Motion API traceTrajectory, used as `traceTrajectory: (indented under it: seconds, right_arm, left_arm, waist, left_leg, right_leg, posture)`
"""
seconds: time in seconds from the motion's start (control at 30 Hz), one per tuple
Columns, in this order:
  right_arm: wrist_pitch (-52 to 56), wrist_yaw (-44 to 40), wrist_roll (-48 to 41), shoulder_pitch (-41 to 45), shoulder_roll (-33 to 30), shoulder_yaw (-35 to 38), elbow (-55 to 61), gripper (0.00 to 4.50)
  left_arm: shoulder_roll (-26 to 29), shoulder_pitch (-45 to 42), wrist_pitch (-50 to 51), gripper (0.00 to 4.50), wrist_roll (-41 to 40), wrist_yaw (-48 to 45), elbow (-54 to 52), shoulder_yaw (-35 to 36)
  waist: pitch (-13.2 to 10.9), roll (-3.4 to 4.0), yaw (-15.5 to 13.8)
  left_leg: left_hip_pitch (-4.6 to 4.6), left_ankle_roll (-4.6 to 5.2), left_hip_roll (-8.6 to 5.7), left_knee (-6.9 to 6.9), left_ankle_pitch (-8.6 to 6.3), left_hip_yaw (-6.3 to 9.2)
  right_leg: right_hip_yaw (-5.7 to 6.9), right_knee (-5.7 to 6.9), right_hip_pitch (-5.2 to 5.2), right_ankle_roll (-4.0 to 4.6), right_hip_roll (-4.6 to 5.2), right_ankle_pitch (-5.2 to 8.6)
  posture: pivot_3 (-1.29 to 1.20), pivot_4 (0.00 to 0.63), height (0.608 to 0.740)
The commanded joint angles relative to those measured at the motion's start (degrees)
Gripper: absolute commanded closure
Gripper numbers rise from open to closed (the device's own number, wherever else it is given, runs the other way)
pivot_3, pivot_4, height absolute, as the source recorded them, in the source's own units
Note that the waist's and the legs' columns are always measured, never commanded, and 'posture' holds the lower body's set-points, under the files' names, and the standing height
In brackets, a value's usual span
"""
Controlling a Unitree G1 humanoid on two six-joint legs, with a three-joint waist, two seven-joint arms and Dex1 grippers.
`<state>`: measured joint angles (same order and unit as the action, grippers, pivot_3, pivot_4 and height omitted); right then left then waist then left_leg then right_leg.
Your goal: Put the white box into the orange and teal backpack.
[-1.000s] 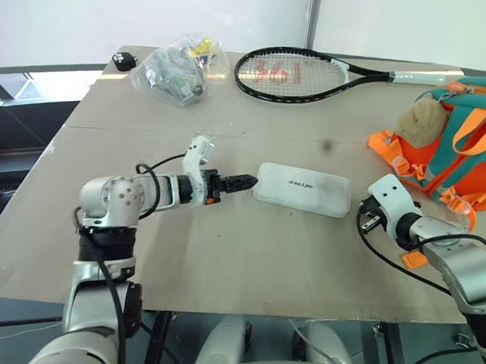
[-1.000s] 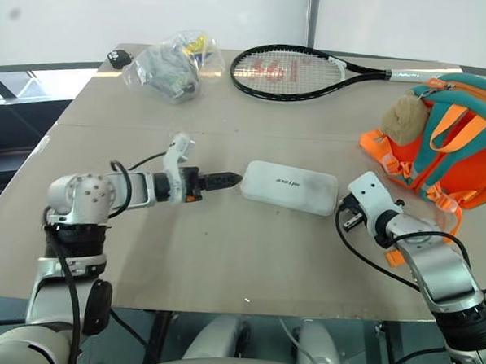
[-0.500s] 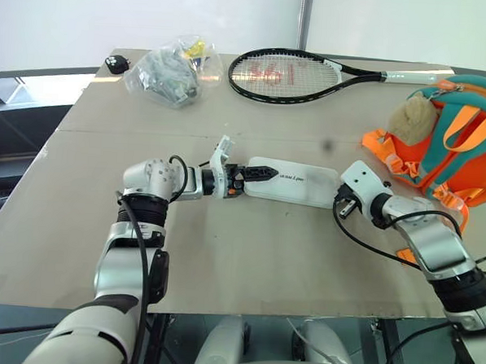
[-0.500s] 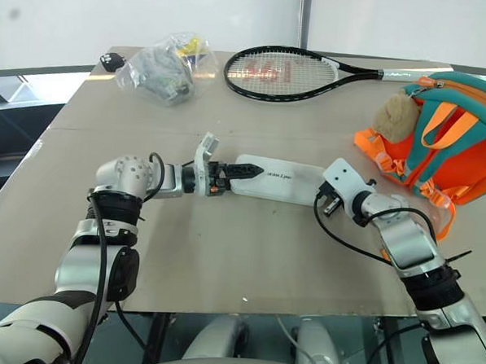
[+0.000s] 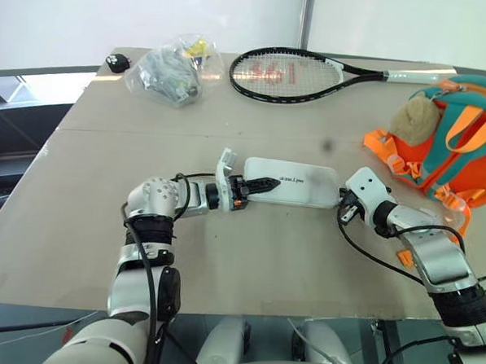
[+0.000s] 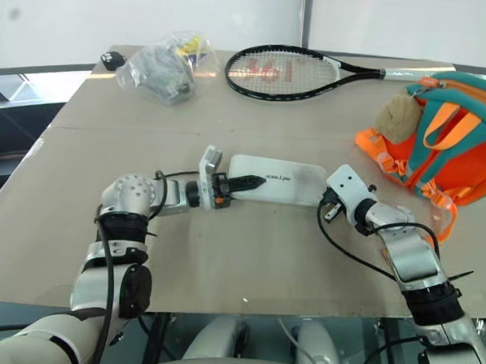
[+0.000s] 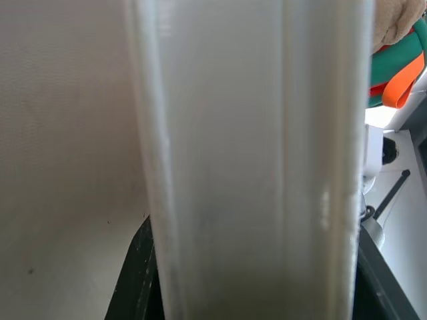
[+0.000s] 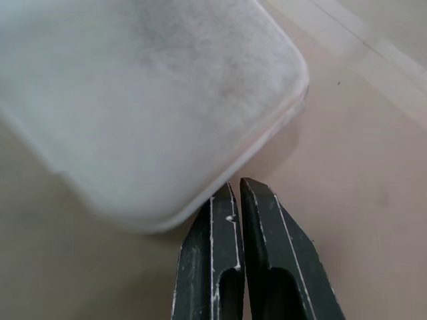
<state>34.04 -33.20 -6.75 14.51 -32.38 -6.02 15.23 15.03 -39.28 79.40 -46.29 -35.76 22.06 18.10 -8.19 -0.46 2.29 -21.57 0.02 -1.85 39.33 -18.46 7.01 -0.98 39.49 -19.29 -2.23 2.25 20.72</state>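
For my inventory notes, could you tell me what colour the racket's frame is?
The tennis racket has a black frame, clearest in the left eye view.

My right hand [image 8: 238, 190] comes up with its two black fingers [image 8: 207, 260] pressed together, no gap between the tips. Just past those tips lies a rounded corner of the white box [image 8: 140, 100], held up off the tan bench [image 8: 347, 160] in my left hand. The fingertips sit right at the box's lower edge; I think they touch it, though the edge is blurred and I can't be sure. A pale seam line crosses the bench beyond the box's corner.
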Motion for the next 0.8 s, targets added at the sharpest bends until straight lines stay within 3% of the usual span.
traceTrajectory:
  seconds: [0.03, 0.2, 0.23, 0.3, 0.43, 0.5, 0.8]
  right_arm:
    - [5.4, 0.7, -6.4, -3.0, -1.1, 12.1, 11.4, 3.66]
    - [17.7, 1.7, -17.4, -9.9, -1.2, 30.1, 24.9, 1.17]
    - [20.4, 1.7, -20.0, -11.1, -1.2, 34.3, 27.3, 0.96]
    - [25.7, 1.1, -25.8, -13.5, -1.6, 41.6, 31.0, 0.03]
    - [35.0, -0.3, -35.9, -19.7, -4.3, 53.8, 36.1, 0.0]
    - [36.8, 6.9, -31.8, -16.5, -4.1, 54.8, 32.6, 0.0]
    - [30.1, 17.7, -25.0, 0.3, -3.1, 40.5, 18.9, 0.0]
  left_arm:
    - [-0.4, 1.8, 1.1, 3.34, -3.7, 1.2, -8.5, 2.6]
    - [-1.6, 3.8, -0.1, 3.34, -7.0, 2.5, -16.4, 4.6]
    - [-1.9, 3.8, -0.3, 3.34, -7.5, 3.1, -17.2, 5.3]
    - [-2.3, 3.8, -0.2, 3.34, -8.6, 4.1, -18.5, 6.3]
    - [-2.4, 3.6, 0.0, 3.34, -11.4, 5.7, -20.9, 8.0]
    - [-1.5, 3.2, 0.0, 3.34, -13.5, 6.1, -22.2, 9.9]
    - [2.8, 4.6, -4.6, 3.34, -13.6, 4.6, -27.0, 7.5]
  waist:
    - [0.0, 0.0, 0.0]
    - [0.0, -0.01, -0.4]
    - [0.0, 0.0, -0.4]
    - [0.0, 0.02, -0.8]
    - [0.0, 0.0, -1.5]
    - [0.0, -0.01, -1.4]
    - [0.0, -0.01, -1.3]
  left_leg:
    - [-0.19, 0.0, 0.0, 0.07, 0.0, -0.01]
    - [-0.32, 0.0, 0.0, 0.03, 0.0, -0.02]
    - [-0.3, 0.0, 0.0, 0.02, 0.0, -0.04]
    - [-0.31, 0.01, -0.03, 0.01, 0.0, -0.06]
    - [-0.3, 0.01, -0.01, 0.0, 0.0, -0.11]
    - [-0.23, 0.02, 0.0, -0.01, -0.01, -0.2]
    - [-0.09, 0.01, 0.04, -0.04, 0.0, -0.43]
  right_leg:
    - [-0.01, 0.3, -0.17, 0.0, -0.01, 0.0]
    - [0.01, 0.31, -0.24, 0.0, -0.02, 0.0]
    - [-0.01, 0.3, -0.24, 0.0, -0.02, 0.0]
    - [-0.03, 0.31, -0.24, 0.0, 0.0, 0.0]
    - [-0.04, 0.29, -0.2, 0.0, -0.05, 0.0]
    - [-0.13, 0.29, -0.19, 0.0, -0.08, 0.0]
    - [-0.45, 0.29, -0.29, 0.0, -0.13, 0.0]
  posture:
    - [0.0, 0.15, 0.74]
    - [0.0, 0.15, 0.74]
    - [0.0, 0.15, 0.74]
    - [0.0, 0.15, 0.74]
    - [0.0, 0.15, 0.74]
    - [0.0, 0.15, 0.74]
    - [0.0, 0.15, 0.74]
